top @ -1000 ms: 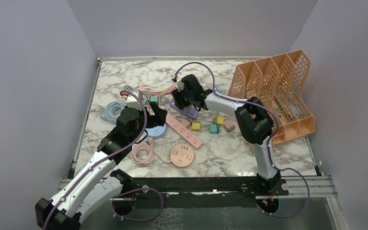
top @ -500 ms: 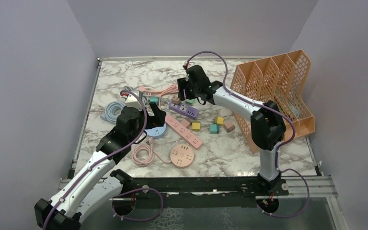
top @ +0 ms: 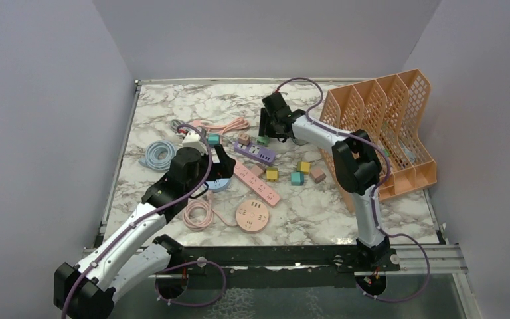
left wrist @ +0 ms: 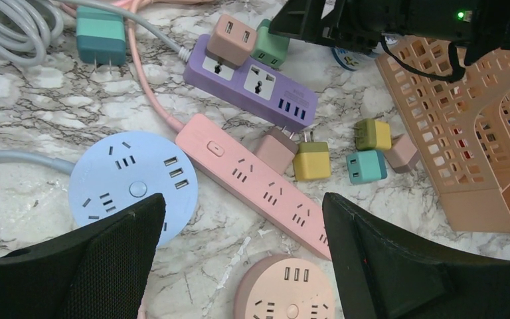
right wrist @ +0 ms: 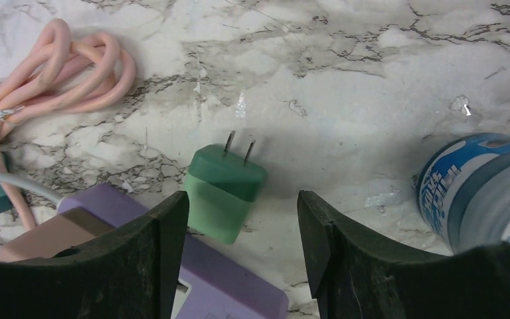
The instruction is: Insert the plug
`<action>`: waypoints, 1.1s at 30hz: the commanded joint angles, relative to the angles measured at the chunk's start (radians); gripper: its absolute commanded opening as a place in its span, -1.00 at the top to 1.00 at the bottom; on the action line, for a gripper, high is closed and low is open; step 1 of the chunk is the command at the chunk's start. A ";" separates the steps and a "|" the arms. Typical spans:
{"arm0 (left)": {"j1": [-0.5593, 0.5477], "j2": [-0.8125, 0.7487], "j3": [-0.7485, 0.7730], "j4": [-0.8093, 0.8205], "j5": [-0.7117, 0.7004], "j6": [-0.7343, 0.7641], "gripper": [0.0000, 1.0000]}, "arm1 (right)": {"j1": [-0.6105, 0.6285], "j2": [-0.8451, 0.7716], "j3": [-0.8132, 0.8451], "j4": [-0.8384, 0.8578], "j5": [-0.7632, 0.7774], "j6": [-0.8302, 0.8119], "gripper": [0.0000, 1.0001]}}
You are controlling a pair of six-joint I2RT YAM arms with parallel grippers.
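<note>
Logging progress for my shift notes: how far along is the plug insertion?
Done: nothing certain; a pink adapter sits on the purple strip. In hand: nothing; the right pincer is open, aimed at the green plug, which lies loose, prongs bare. The left pincer hangs open. Left: grasp, align, insert.

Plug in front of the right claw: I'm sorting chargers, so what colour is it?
The plug is green, seen best in the right wrist view.
</note>
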 commanded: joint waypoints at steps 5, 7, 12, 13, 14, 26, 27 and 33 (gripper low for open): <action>-0.001 0.056 -0.015 0.070 0.059 -0.024 -0.82 | 0.000 0.107 0.110 -0.041 -0.026 0.002 -0.22; -0.001 0.068 -0.012 0.075 0.061 -0.025 -0.82 | 0.000 0.123 0.120 -0.050 -0.026 -0.007 -0.22; -0.002 0.085 -0.016 0.082 0.060 -0.033 -0.82 | -0.001 0.145 0.131 -0.063 -0.058 -0.025 -0.20; -0.001 0.087 -0.017 0.084 0.060 -0.037 -0.82 | -0.001 0.146 0.130 -0.064 -0.074 -0.026 -0.17; -0.001 0.087 -0.019 0.086 0.059 -0.040 -0.82 | 0.000 0.145 0.128 -0.061 -0.090 -0.028 -0.15; -0.001 0.098 -0.045 0.108 0.088 -0.080 -0.82 | 0.000 0.060 0.063 -0.018 -0.022 0.012 0.25; -0.001 0.101 -0.046 0.111 0.095 -0.084 -0.82 | 0.000 0.040 0.046 0.002 -0.012 0.011 0.25; -0.001 0.121 -0.048 0.129 0.135 -0.116 -0.82 | 0.000 -0.080 -0.043 0.076 0.050 0.026 0.25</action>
